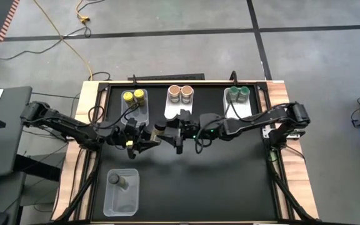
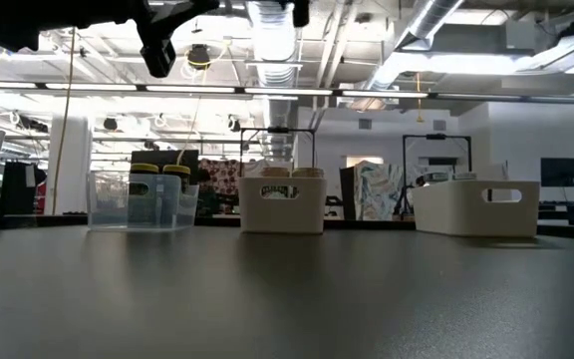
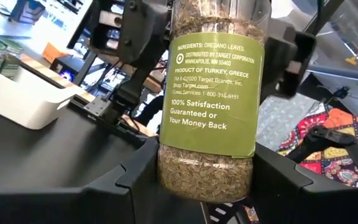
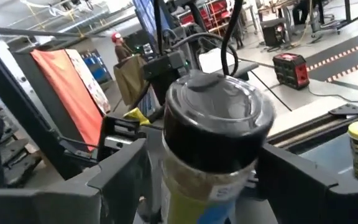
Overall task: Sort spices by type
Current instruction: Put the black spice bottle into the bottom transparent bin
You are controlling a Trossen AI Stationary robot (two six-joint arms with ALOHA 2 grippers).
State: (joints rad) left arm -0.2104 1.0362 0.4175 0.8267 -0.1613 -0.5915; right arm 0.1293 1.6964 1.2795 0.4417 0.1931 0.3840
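Observation:
A spice jar of dried green herb, with a green label and a dark grey lid, hangs upright high over the table's middle. My left gripper is shut on its lower part. My right gripper is open and comes level from the table's right. Its fingers stand on either side of the jar's lid end; I see no touch. Other spice jars stand in the bins: yellow tops, tan tops, green tops and one dark grey top. My left gripper pinches the jar's lower part between its two fingers, just above the jar's base. The fingers come about level from the table's left. The jar stands upright, lid up, lifted well clear of the table.
A clear bin and two white bins stand in a row along the far edge. Another clear bin stands near the front left. The black tabletop lies below the arms.

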